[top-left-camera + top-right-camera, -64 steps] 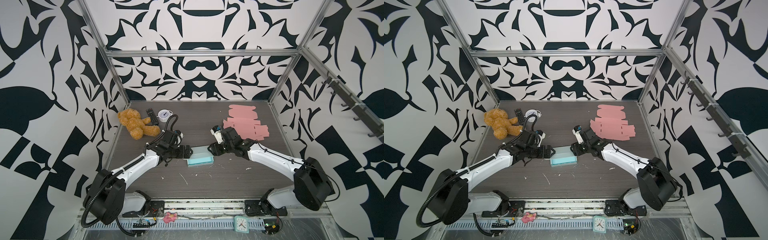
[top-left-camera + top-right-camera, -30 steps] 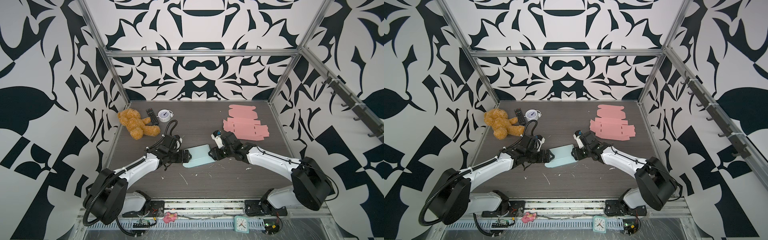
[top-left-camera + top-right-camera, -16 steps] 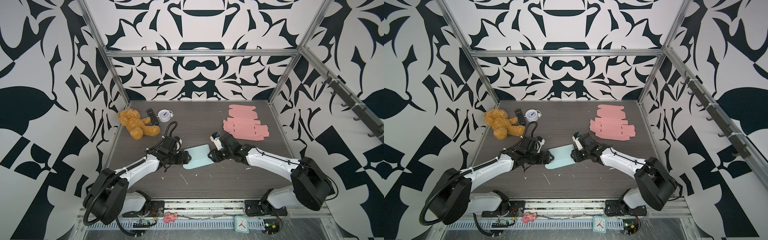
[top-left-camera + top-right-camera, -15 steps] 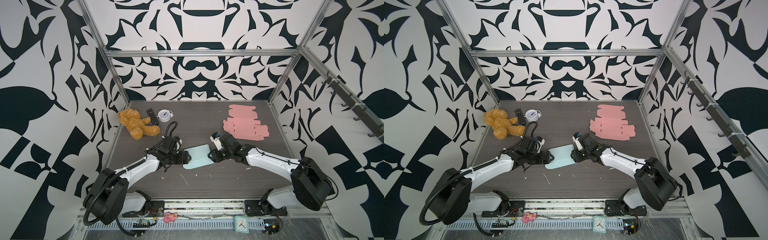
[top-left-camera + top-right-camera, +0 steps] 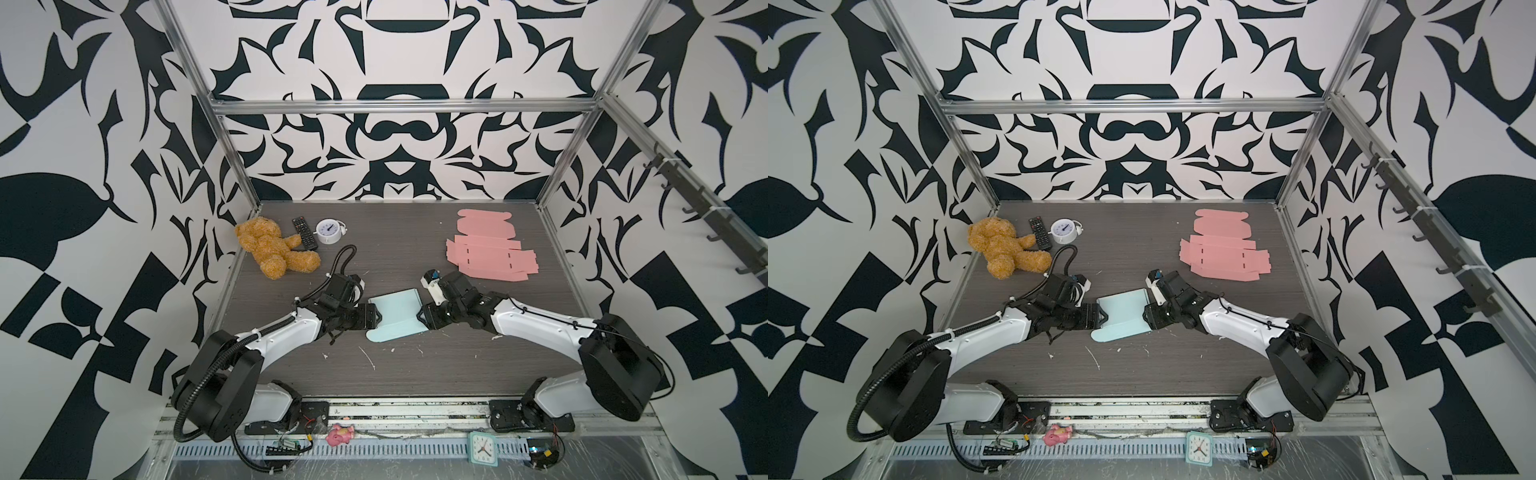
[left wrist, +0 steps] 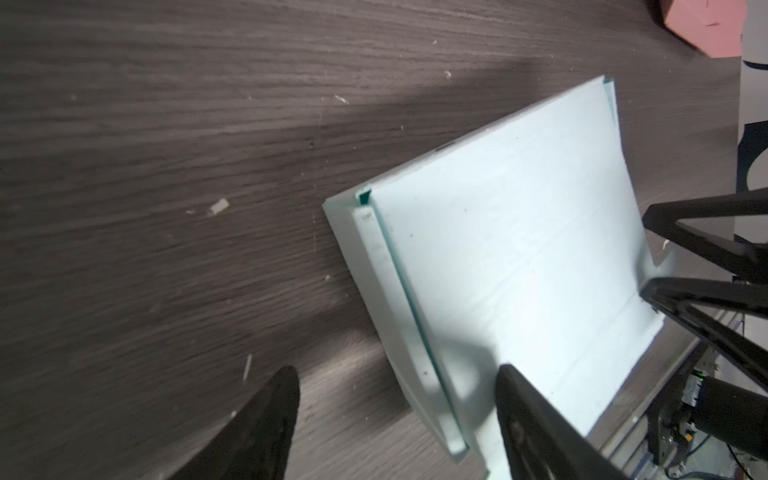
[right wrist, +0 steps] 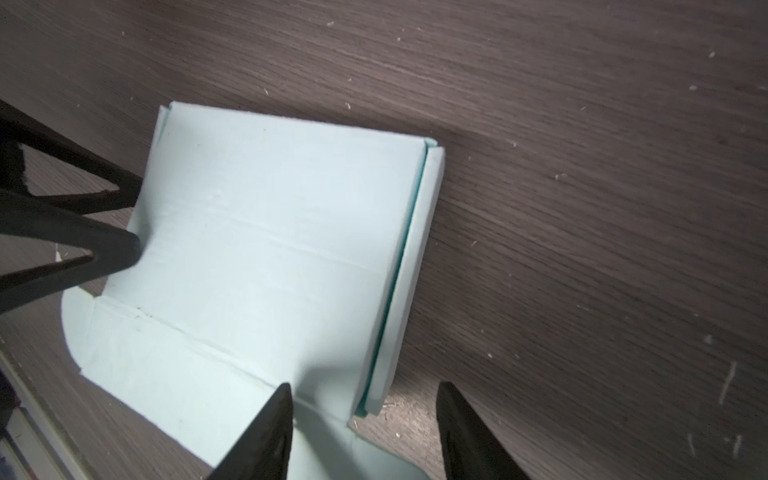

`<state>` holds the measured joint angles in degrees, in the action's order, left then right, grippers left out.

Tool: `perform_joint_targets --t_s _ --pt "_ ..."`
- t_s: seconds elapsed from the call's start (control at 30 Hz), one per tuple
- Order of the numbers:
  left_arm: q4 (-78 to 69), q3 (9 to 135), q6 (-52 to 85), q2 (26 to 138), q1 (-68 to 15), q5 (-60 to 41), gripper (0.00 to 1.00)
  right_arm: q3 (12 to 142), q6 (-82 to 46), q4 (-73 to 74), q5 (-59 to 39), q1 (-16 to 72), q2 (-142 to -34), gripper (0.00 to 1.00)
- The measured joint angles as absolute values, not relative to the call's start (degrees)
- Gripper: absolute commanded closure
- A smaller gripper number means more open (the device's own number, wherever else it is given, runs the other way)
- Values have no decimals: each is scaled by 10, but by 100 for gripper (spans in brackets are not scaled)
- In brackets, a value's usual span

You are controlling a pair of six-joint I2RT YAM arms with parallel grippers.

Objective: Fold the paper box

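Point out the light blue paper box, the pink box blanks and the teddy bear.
light blue paper box [image 5: 395, 315]: in a top view, on its top panel.
pink box blanks [image 5: 490, 254]: in a top view, on the middle panel.
teddy bear [image 5: 269, 248]: in a top view, on its belly.

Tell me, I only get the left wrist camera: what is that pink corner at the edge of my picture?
Observer: Flat pink box blanks, unfolded, stacked at the far right of the table.
Visitor: And those black prongs across the blue box?
Observer: The right gripper. Its jaws stand open astride a side wall of the pale blue box.
Visitor: Anything else lying around?
Observer: A teddy bear, a remote and a white clock in the far left corner.
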<state>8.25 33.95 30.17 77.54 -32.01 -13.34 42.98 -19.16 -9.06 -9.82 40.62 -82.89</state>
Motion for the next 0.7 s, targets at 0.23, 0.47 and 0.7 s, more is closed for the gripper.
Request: perform_joint_targets --t_s 0.23,0.47,0.7 --pt "75 337 302 782 -322 -135 28 428 -194 -88 -98 411 -839 43" --pt "67 337 302 793 -322 -138 30 421 -195 -85 -97 417 -841 43" --pt "51 337 302 803 -322 -144 31 419 -196 -81 -92 423 -841 43"
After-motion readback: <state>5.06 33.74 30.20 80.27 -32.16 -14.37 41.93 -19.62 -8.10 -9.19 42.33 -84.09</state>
